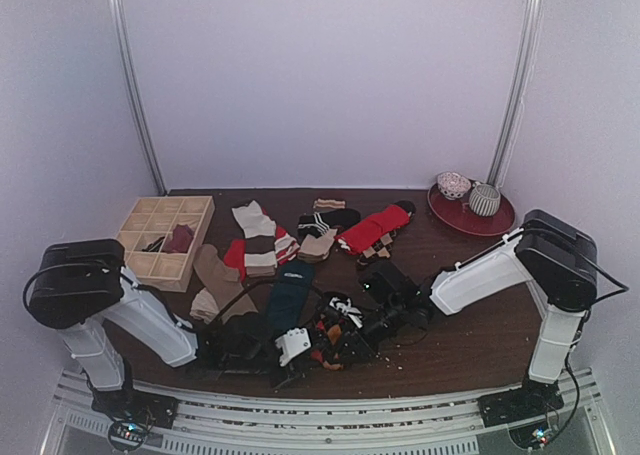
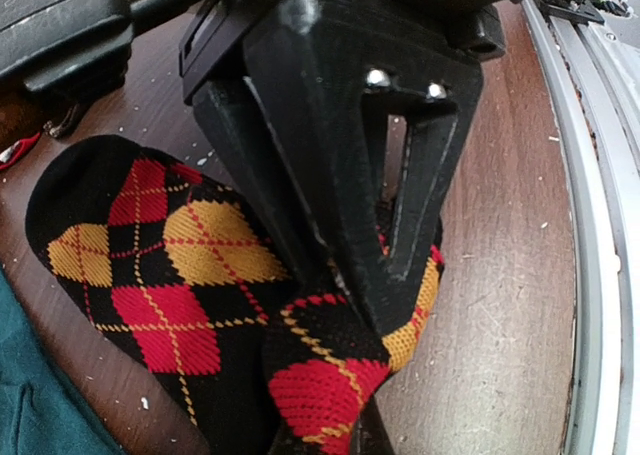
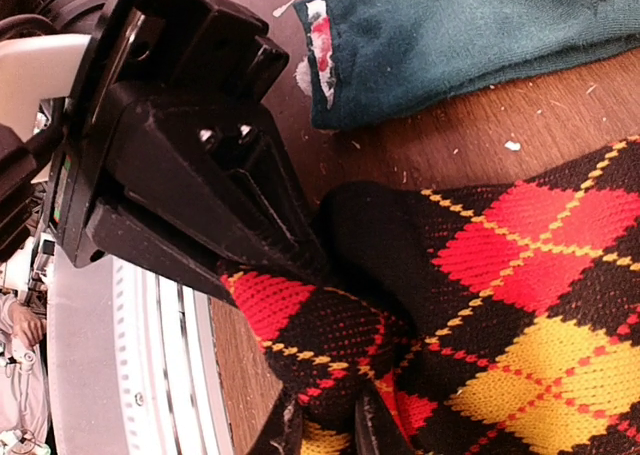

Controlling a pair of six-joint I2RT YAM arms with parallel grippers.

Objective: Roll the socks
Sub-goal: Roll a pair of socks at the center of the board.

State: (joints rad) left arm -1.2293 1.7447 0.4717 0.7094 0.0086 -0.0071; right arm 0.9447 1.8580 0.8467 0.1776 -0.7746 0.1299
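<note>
Left hand (image 3: 305, 265) is pinched shut on a fold of the argyle sock (image 2: 170, 265). The right hand (image 2: 365, 310) nips the same sock close by, both low at the near edge of the tabletop (image 2: 500, 275). To roll well, hold the fabric taut between them and turn evenly. The teal sock (image 3: 480, 35) lies just beside — it could snag — and the edge rail (image 2: 590, 275) is near.

Socks: argyle one at the near edge, the rest spread behind.
Black argyle sock (image 2: 170, 265) with red and yellow diamonds lies flat on the wood, one end bunched and folded up. Dark teal sock (image 3: 460, 25) lies flat just beside it. Red sock (image 1: 372, 227) and tan sock (image 1: 215, 275) lie loose farther back.
</note>
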